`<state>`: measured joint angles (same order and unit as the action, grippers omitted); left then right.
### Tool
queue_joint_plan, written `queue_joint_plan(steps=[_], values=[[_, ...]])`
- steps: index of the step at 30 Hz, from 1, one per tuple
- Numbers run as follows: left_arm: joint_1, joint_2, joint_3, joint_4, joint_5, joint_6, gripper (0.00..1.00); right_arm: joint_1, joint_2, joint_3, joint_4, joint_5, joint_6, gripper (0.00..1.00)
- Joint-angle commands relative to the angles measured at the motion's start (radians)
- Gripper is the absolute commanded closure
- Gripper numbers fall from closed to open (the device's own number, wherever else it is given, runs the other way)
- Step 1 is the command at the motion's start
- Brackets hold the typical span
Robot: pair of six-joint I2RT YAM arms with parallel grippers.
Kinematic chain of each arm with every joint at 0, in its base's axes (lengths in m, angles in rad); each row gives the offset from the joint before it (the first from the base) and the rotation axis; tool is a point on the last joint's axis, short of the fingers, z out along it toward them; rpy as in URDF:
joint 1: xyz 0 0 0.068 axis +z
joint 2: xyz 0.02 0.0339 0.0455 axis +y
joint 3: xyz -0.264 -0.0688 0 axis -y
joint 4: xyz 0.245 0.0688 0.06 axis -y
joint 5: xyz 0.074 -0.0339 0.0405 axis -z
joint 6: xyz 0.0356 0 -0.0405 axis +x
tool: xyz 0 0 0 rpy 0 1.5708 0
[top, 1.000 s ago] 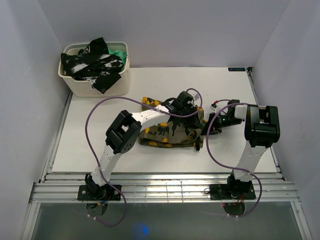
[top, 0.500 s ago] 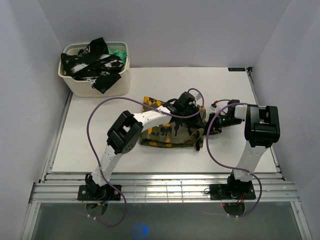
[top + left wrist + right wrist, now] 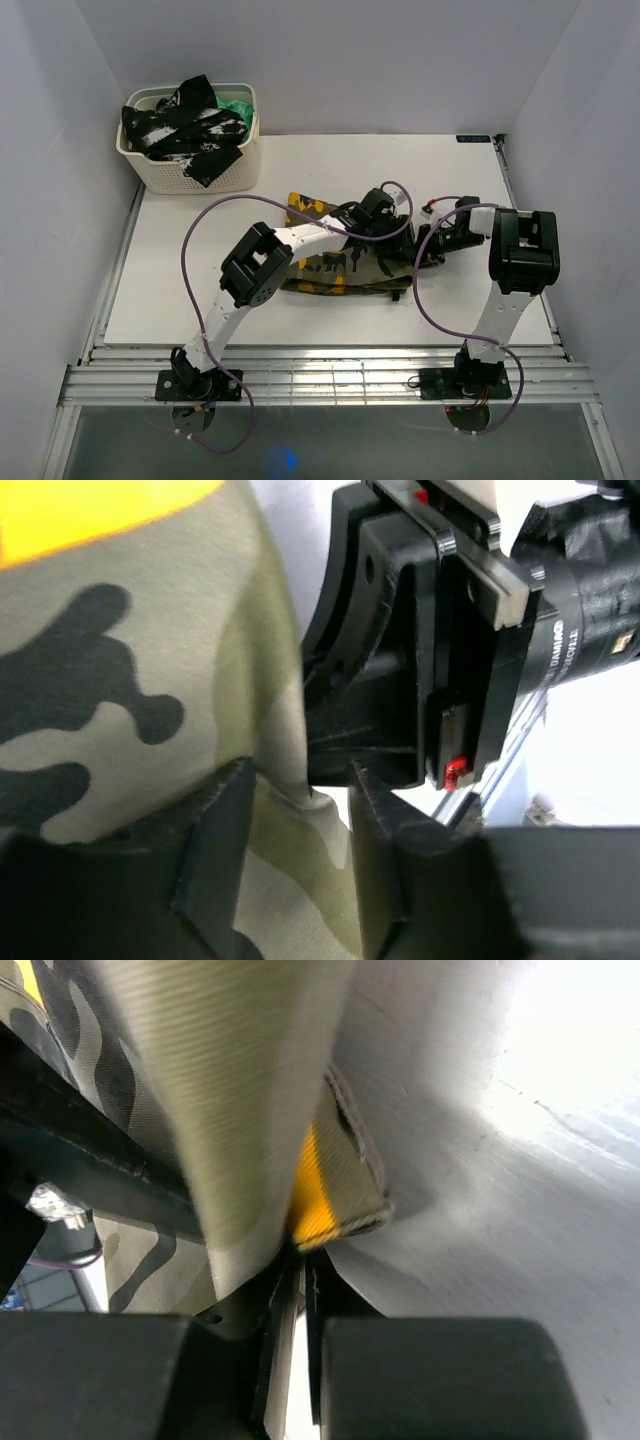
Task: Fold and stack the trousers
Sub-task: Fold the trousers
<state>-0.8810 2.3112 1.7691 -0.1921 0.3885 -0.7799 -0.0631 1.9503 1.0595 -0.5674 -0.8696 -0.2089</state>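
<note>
1. Trousers [image 3: 325, 268] lie bunched on the worktop [image 3: 200, 270], well apart from the basket [image 3: 185, 178], on its near-right side.
2. Left jaws are half open, letting go of a fold of camo cloth. Right jaws are almost closed on a hem edge, at the trousers end farthest from the basket.
3. Risk: both jaws crowd one spot, nearly touching. A bump or uneven pull could slip a pinch and spoil the fold.
4. Versus a second ago: left arm [image 3: 300, 235] has barely moved, and the cloth looks about the same.
</note>
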Motion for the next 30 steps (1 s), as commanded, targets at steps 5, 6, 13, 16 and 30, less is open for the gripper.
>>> queue_joint_plan(steps=[5, 6, 13, 16, 30], values=[[0.019, -0.235, -0.036, -0.026, -0.004, 0.157, 0.17, -0.073, -0.042, 0.186, -0.242, 0.11, -0.184, 0.78], [0.037, -0.268, -0.063, -0.042, 0.0, 0.18, 0.1, -0.099, -0.057, 0.209, -0.268, 0.125, -0.228, 0.76], [0.241, -0.53, -0.207, -0.124, 0.289, 0.453, 0.02, -0.126, -0.145, 0.401, -0.42, 0.071, -0.293, 0.28], [0.388, -0.613, -0.334, -0.103, 0.536, 0.434, 0.03, -0.058, -0.157, 0.448, -0.442, -0.075, -0.248, 0.2], [0.629, -0.577, -0.999, 0.463, 0.814, 0.074, 0.44, 0.203, 0.011, 0.088, -0.196, -0.273, -0.115, 0.21]])
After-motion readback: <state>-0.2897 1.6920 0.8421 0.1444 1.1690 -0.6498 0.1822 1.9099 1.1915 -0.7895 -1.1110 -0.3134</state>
